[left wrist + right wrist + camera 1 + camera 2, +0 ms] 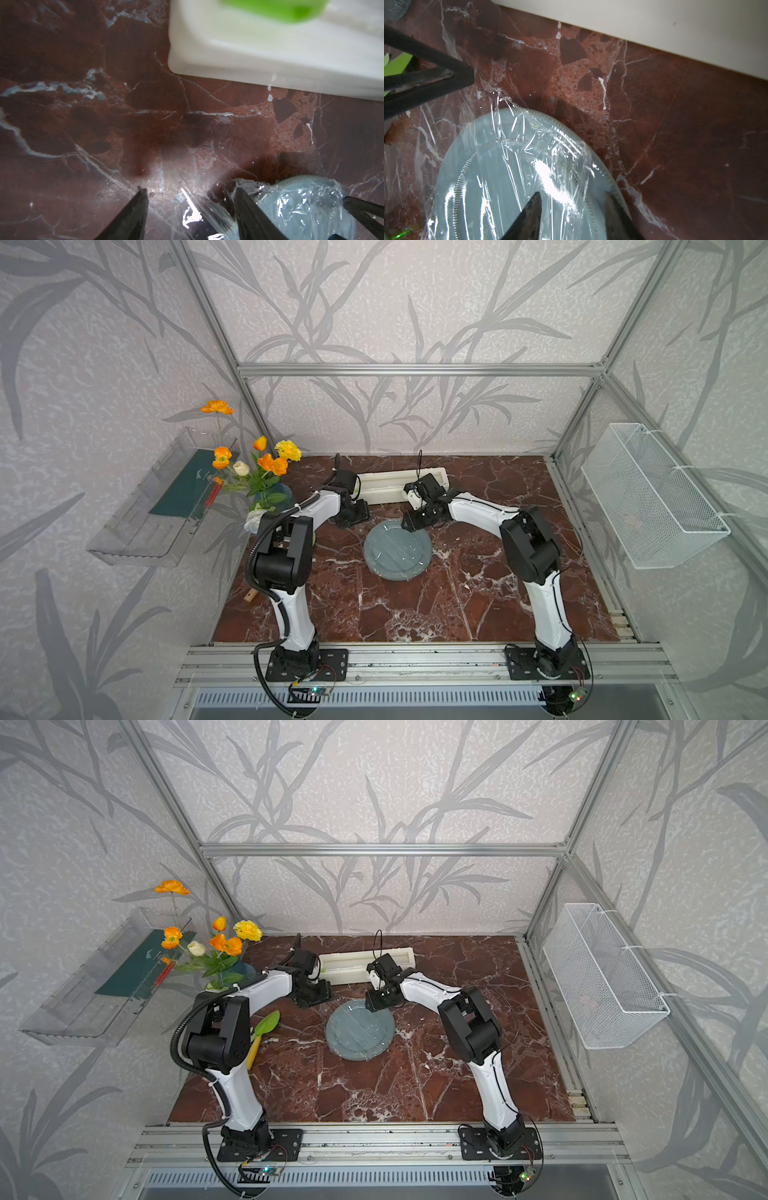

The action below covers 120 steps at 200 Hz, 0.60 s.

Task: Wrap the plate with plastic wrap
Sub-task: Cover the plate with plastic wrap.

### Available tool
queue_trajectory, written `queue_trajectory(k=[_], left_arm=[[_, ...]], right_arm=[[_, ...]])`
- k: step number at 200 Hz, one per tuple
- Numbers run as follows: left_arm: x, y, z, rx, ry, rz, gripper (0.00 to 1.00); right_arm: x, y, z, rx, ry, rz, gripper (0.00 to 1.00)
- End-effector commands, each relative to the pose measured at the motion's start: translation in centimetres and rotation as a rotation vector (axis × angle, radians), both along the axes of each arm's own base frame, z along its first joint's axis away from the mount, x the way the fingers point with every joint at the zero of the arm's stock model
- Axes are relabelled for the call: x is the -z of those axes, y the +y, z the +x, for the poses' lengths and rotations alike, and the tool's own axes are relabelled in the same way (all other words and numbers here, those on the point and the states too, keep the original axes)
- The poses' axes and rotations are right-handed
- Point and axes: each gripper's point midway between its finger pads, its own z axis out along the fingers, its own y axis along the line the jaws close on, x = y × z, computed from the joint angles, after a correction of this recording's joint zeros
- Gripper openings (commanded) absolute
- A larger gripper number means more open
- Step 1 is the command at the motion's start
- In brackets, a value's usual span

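Grey-blue plate (pixel 397 549), cream box (pixel 386 487), red-brown white-veined table (pixel 457 605).

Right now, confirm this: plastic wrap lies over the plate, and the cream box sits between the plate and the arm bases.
Not quite: the cream box sits behind the plate, toward the back wall, as both top views show. The plastic wrap does lie over the plate.

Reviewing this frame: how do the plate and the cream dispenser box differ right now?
Shape: the plate is round; the dispenser box is long and rectangular. Colour: the plate is grey-blue, the box cream-white with a green tab. State: crinkled plastic wrap lies over the plate; none shows on the box in the top views. Place: the plate sits mid-table, the box farther back. Both lie flat on the red marble table.
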Motion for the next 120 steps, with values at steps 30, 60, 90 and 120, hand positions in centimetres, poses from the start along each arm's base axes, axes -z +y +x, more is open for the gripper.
queue_trajectory(k=[30, 60, 90, 120], left_arm=[[1.1, -0.6, 0.1, -0.013, 0.009, -0.045, 0.51], [1.4, -0.4, -0.2, -0.013, 0.016, -0.035, 0.40], [1.2, -0.3, -0.2, -0.012, 0.011, -0.027, 0.26], [0.6, -0.5, 0.2, 0.008, -0.017, 0.014, 0.13]], right_arm=[[1.9, 0.8, -0.1, -0.006, 0.006, -0.056, 0.41], [1.8, 0.2, 0.4, 0.010, -0.022, -0.086, 0.24], [0.8, -0.3, 1.0, 0.024, -0.065, -0.107, 0.01], [-1.4, -1.2, 1.7, 0.051, -0.147, -0.131, 0.00]])
